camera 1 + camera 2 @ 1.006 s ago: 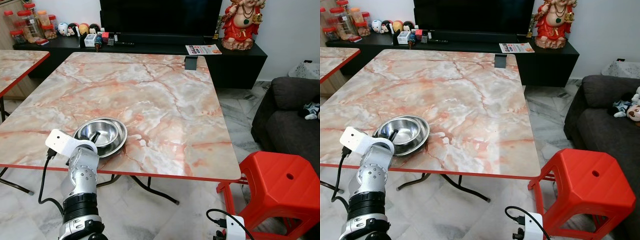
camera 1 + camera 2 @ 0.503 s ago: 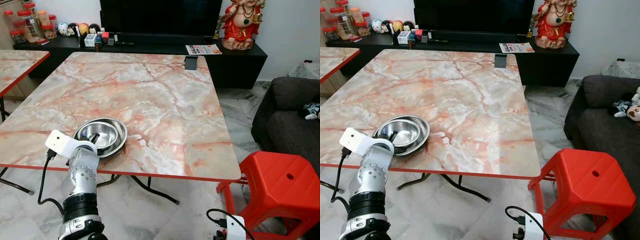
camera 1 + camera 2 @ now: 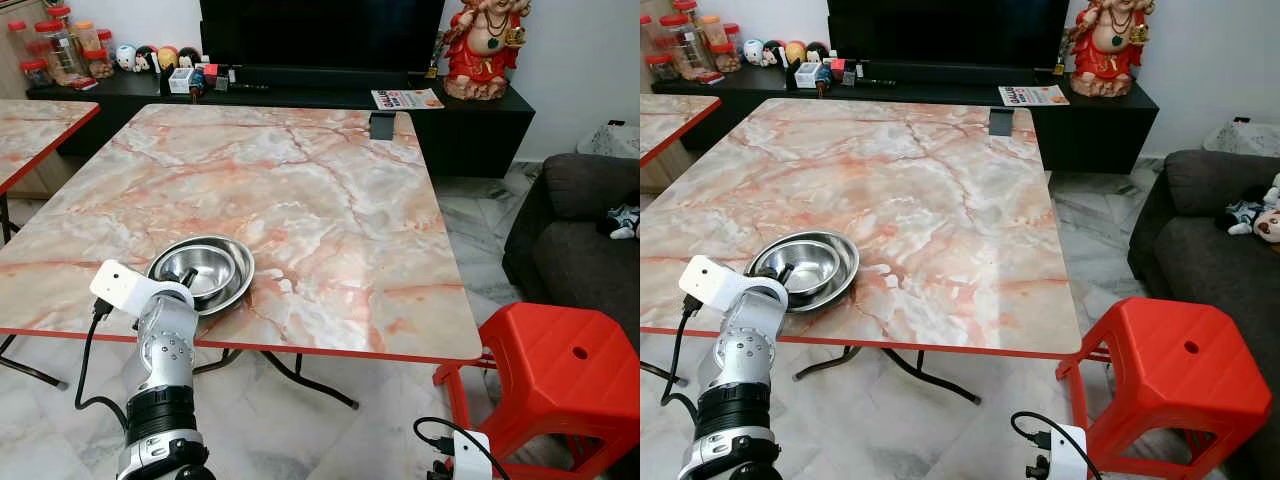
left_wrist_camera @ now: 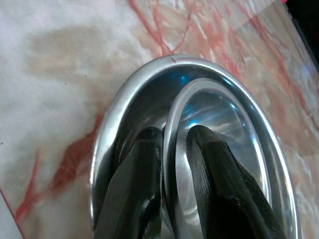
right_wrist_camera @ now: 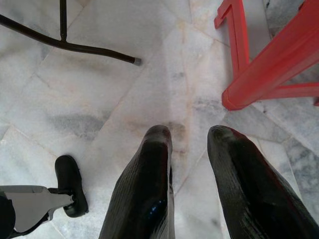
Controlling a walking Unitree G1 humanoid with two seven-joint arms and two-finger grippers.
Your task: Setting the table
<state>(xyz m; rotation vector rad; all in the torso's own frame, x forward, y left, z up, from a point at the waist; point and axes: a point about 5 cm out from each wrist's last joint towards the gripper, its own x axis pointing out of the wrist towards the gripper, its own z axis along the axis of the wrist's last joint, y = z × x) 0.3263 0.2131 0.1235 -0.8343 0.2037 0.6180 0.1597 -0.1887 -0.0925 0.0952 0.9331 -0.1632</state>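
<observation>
marble table [image 3: 330, 200], TV cabinet [image 3: 300, 85] behind, red stool [image 3: 560, 375] | left gripper [image 4: 174, 144] pinches inner bowl [image 4: 219, 144] rim inside outer bowl [image 4: 124, 114] | right gripper [image 5: 192, 144] spread over floor [image 5: 99, 84]

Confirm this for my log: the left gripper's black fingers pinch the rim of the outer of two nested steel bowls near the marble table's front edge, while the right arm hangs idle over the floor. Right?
Not quite. The left gripper pinches the rim of the inner steel bowl, not the outer steel bowl; the left wrist view shows one finger either side of that inner rim. The rest holds: the bowls sit near the marble table's front edge, and the right gripper hangs idle over the floor.
</observation>
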